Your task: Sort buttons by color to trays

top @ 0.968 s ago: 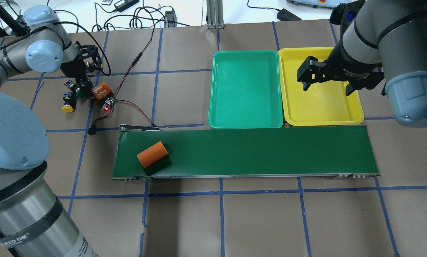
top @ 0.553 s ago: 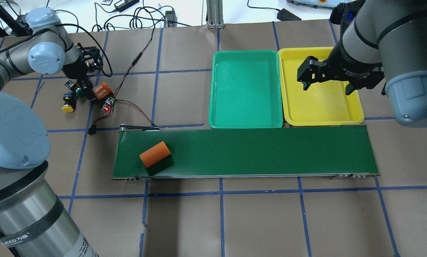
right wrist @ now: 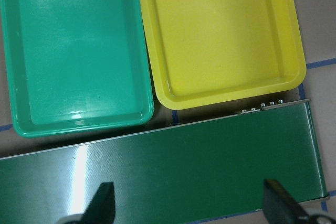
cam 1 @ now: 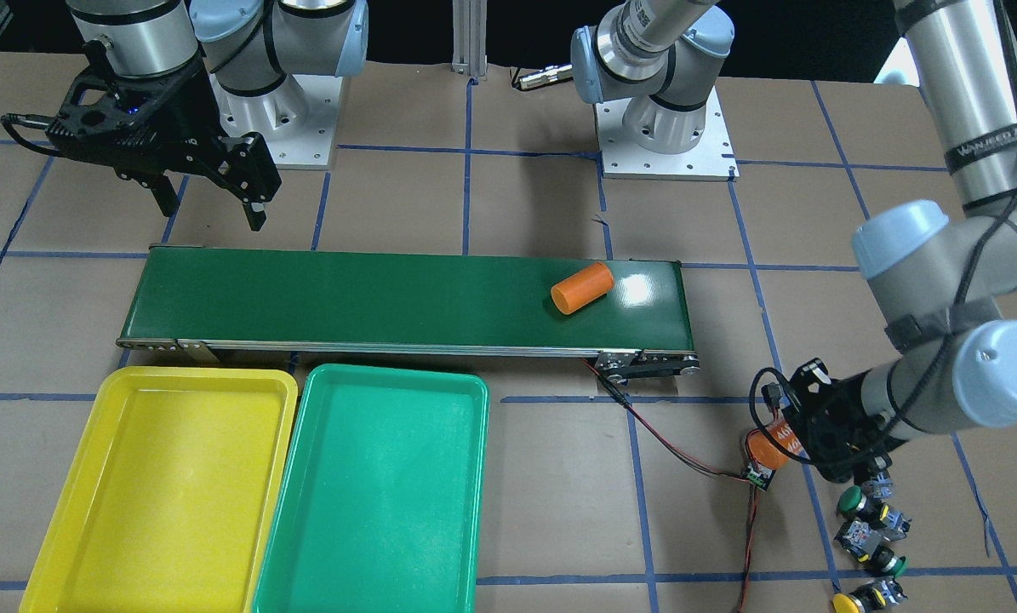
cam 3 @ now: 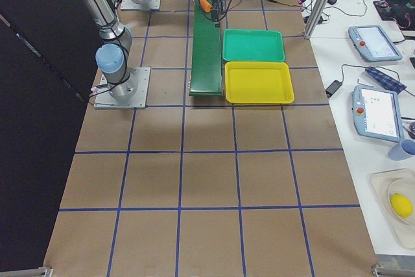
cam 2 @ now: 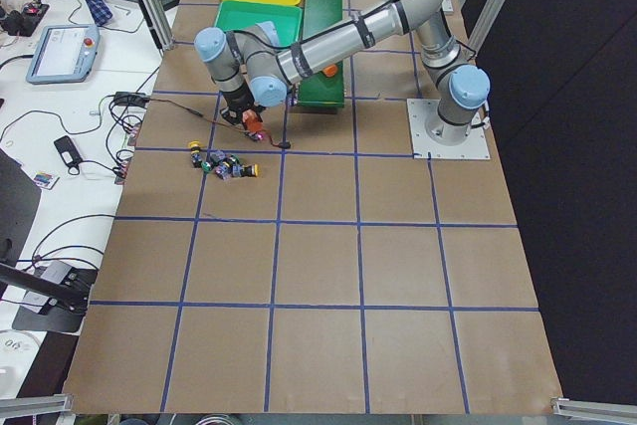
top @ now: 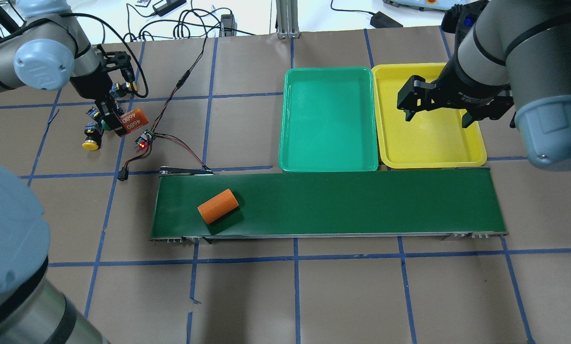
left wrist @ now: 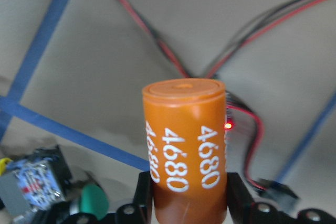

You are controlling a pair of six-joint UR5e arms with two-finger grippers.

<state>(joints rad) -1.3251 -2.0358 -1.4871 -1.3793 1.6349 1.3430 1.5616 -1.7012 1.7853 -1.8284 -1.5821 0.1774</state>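
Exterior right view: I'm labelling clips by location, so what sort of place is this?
Likely a robotics lab: a table gridded in blue tape, a small conveyor belt, teach pendants on the side bench.

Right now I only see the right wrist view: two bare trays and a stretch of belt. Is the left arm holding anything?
Observer: Yes. The left gripper has its fingers shut on an orange cylinder printed 4680.
Reviewer: Anything riding the belt outside my frame?
Observer: One plain orange cylinder lies on the conveyor belt, near the end on the left arm's side.
Reviewer: And the buttons?
Observer: The buttons sit clustered on the table right beside the left gripper, with green and yellow caps showing.
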